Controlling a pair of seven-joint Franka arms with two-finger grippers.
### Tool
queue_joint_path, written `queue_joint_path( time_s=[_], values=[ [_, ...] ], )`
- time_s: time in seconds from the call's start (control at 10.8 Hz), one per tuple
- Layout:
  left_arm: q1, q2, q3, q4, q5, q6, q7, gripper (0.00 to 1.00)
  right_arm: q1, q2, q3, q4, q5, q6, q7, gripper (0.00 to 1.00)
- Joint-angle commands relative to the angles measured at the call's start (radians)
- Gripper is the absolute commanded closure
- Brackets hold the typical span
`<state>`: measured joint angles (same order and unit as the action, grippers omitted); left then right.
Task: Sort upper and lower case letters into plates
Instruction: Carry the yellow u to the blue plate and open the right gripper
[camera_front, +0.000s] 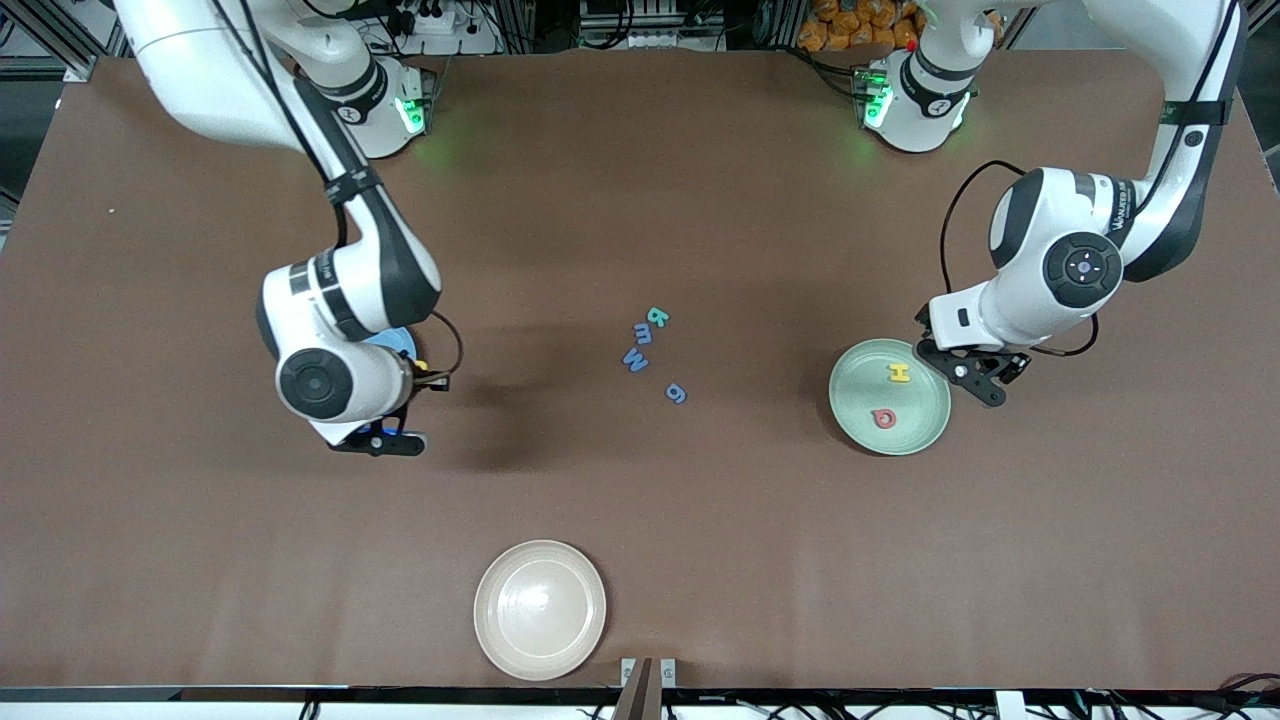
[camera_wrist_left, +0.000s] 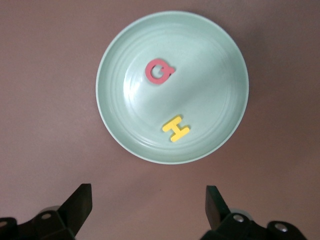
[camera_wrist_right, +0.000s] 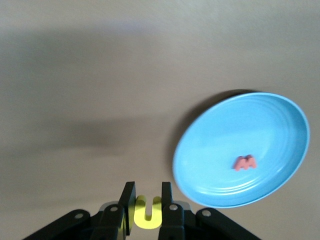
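My right gripper (camera_front: 428, 378) is shut on a yellow letter (camera_wrist_right: 148, 212) and holds it over the table just beside the blue plate (camera_front: 397, 343). That plate (camera_wrist_right: 220, 140) holds a red-pink letter (camera_wrist_right: 244, 162); the arm hides most of the plate in the front view. My left gripper (camera_wrist_left: 147, 195) is open and empty, above the table beside the pale green plate (camera_wrist_left: 210, 75). It also shows in the front view (camera_front: 978, 378). The green plate (camera_front: 925, 420) holds a yellow H (camera_front: 899, 373) and a red-pink letter (camera_front: 884, 418).
Several letters lie mid-table: a teal one (camera_front: 657, 317), a blue m (camera_front: 643, 334), a blue M (camera_front: 634, 359) and a blue g (camera_front: 676, 393). A cream-beige plate (camera_front: 540, 609) stands empty near the front edge.
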<state>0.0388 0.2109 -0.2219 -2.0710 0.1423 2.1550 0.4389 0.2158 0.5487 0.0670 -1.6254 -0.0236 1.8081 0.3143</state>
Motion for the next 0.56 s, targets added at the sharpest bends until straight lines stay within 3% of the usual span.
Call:
queue_joint_path(
  time_s=[0.0,0.37,0.46],
  values=[
    [-0.011,0.015,-0.002,0.041,-0.021,-0.027,0.0,0.0,-0.062,-0.049,-0.024,-0.108,-0.003,0.013,-0.189,1.0],
    [-0.014,0.068,-0.002,0.192,-0.013,-0.182,0.0,0.0,-0.064,-0.05,-0.13,-0.16,-0.01,0.037,-0.539,1.0],
    [-0.013,0.067,-0.002,0.204,-0.024,-0.211,-0.003,0.0,-0.064,-0.061,-0.144,-0.216,-0.009,0.107,-0.579,1.0]
  ],
)
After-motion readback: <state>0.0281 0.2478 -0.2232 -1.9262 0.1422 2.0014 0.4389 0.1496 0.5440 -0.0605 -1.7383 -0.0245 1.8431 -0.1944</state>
